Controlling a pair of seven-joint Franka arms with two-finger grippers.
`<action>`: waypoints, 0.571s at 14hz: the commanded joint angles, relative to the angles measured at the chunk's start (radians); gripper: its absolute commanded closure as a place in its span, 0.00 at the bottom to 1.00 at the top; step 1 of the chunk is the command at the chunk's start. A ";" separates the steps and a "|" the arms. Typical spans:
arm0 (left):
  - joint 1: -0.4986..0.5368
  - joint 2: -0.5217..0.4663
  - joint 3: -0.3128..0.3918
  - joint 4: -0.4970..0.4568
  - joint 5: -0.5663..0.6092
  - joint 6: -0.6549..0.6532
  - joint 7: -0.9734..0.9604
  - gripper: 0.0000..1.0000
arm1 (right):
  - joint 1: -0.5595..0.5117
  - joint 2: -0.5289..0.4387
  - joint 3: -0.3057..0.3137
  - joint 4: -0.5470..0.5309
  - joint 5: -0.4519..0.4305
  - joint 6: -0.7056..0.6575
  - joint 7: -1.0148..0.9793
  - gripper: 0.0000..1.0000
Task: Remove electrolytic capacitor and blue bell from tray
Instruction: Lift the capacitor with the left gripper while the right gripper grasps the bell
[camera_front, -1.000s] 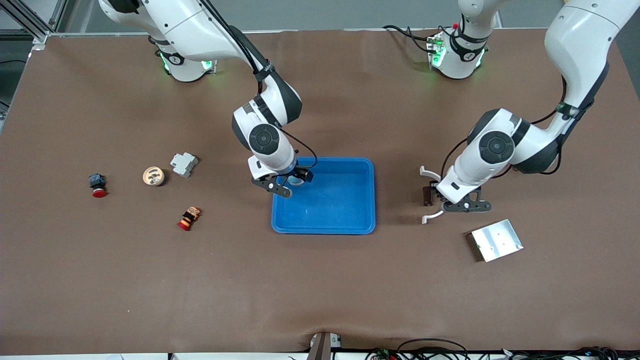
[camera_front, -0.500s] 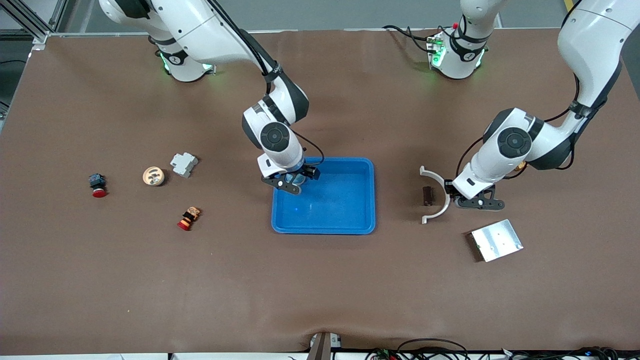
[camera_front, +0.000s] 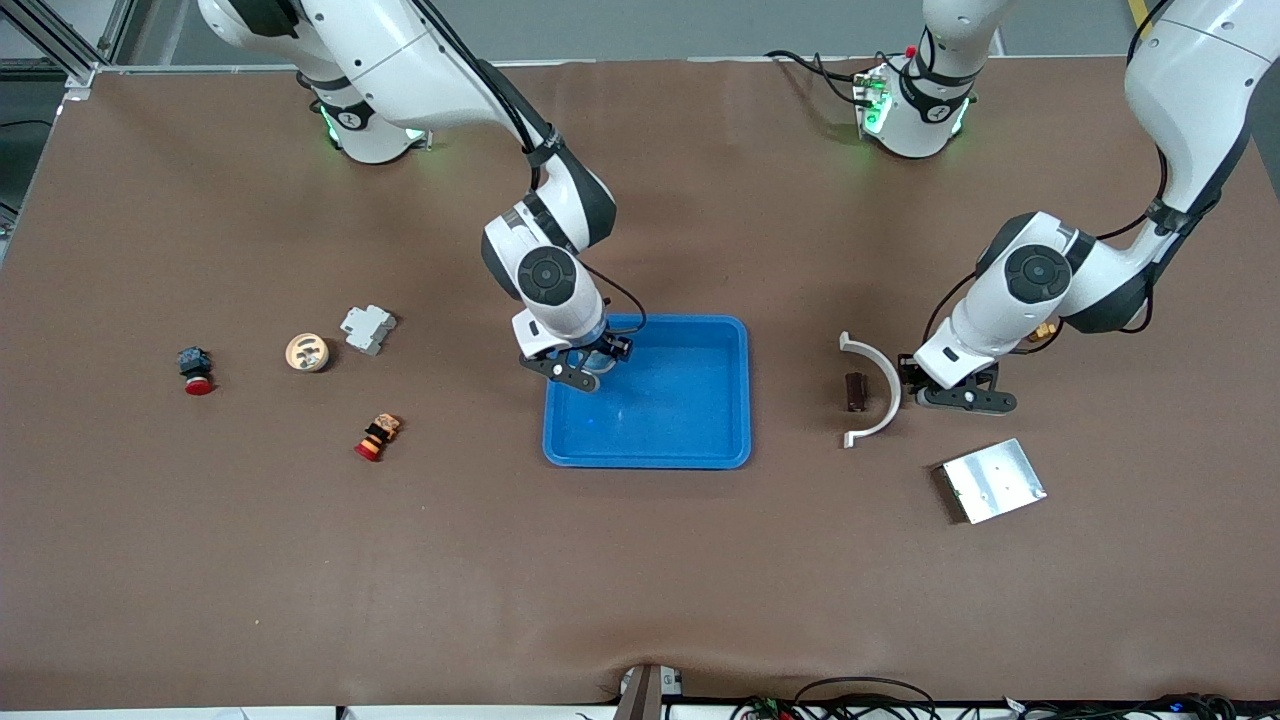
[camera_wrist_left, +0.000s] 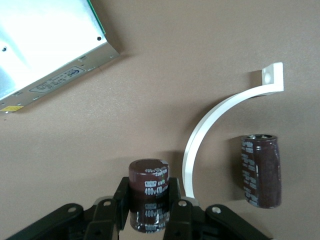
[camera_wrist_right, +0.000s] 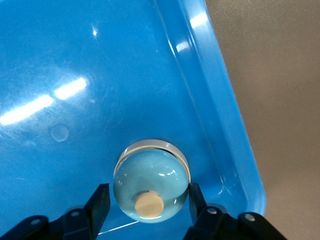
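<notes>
- now the right gripper (camera_front: 590, 366) is low in the blue tray (camera_front: 700, 455), at its corner toward the right arm's end, with fingers (camera_wrist_right: 100, 202) spread just wider than the pale blue bell (camera_wrist_right: 151, 186) between them.
- the left gripper (camera_front: 950, 385) holds a dark capacitor (camera_wrist_left: 149, 192) upright, clamped between its fingers (camera_wrist_left: 176, 212).
- just beside it lie a white curved bracket (camera_front: 875, 385) and a second capacitor (camera_front: 854, 391) on its side.
- a metal box (camera_front: 993, 480) lies nearer the front camera.

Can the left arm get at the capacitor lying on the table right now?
Probably not yet: the left gripper is already shut on a capacitor, and the white curved bracket lies between it and the lying capacitor.
</notes>
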 joint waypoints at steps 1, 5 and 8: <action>0.033 -0.003 -0.014 -0.028 0.040 0.038 0.008 1.00 | -0.003 0.006 -0.003 0.020 0.008 -0.010 -0.004 0.57; 0.059 0.035 -0.004 -0.026 0.112 0.064 0.008 1.00 | -0.049 -0.007 -0.001 0.089 0.013 -0.110 0.004 1.00; 0.074 0.064 0.001 -0.022 0.132 0.064 0.008 1.00 | -0.107 -0.060 -0.009 0.083 0.011 -0.214 -0.002 1.00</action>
